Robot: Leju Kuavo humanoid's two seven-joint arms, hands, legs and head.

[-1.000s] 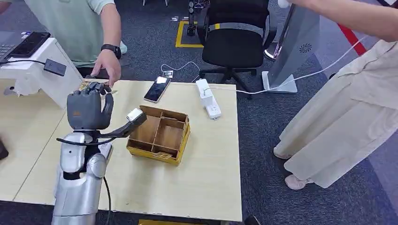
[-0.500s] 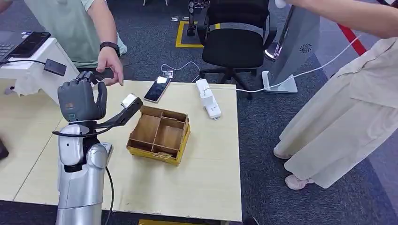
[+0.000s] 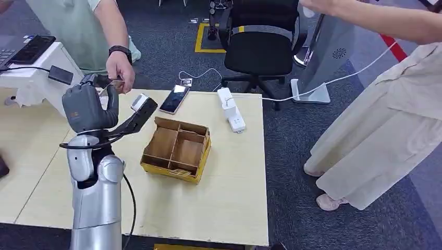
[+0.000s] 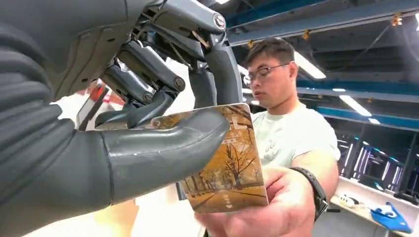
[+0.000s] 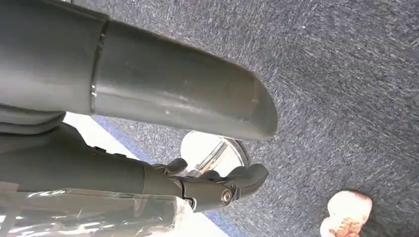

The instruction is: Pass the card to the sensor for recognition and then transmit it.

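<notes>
My left hand (image 3: 88, 107) is raised over the table's far left corner and pinches a card (image 3: 115, 84) between thumb and fingers. In the left wrist view the card (image 4: 232, 163) shows an autumn tree-lined road, with my thumb (image 4: 163, 148) pressed across its face. A person's hand (image 4: 262, 210) with a black watch grips the card's free end; in the head view that person's hand (image 3: 121, 69) meets mine at the card. A small black sensor box (image 3: 61, 75) sits on a white stand just left of them. My right hand (image 5: 168, 84) hangs over grey carpet, holding nothing.
A wooden divided box (image 3: 177, 148) stands mid-table, beside my left forearm. A phone (image 3: 174, 99) and a white power strip (image 3: 231, 109) lie near the table's (image 3: 208, 208) far edge. A second person stands at the right, and an office chair (image 3: 260, 41) is beyond the table.
My left hand rose with the card. The person's hand stayed near mine and holds the card's free end.
</notes>
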